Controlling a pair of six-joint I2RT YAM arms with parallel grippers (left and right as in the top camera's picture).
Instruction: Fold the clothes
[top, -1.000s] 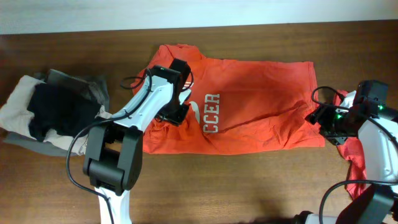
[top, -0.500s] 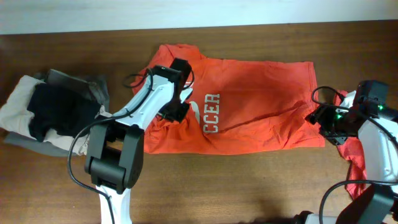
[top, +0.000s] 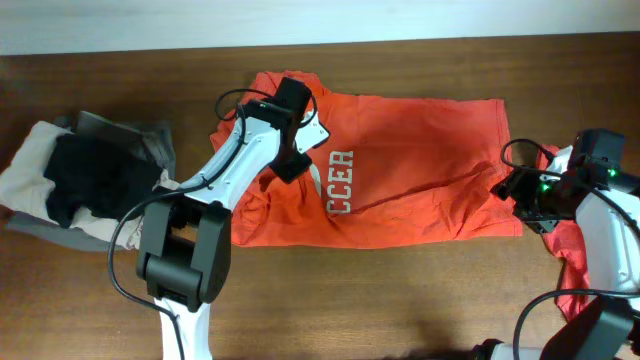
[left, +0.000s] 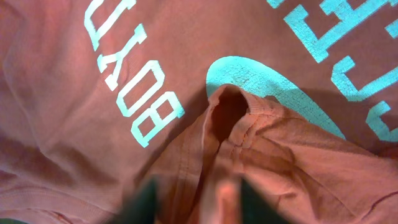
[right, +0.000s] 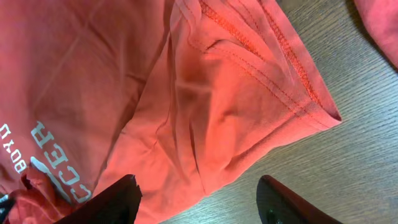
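- Left end effector (left: 204, 202): jaws spread, astride a raised fold of the T-shirt (top: 420, 170).
- Right end effector (right: 200, 199): jaws spread wide above the T-shirt hem corner.

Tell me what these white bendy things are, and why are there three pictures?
They are two robot arms working at a wooden table. One picture looks down from above. The other two come from little cameras on each arm's wrist, so everything there looks very close. A big orange-red T-shirt with white letters lies spread out. A pile of dark and pale clothes sits on the left, and another red cloth lies on the right. The left claw hangs open over a bunched fold of the shirt. The right claw is open above the shirt's corner. Neither seems to be holding anything.
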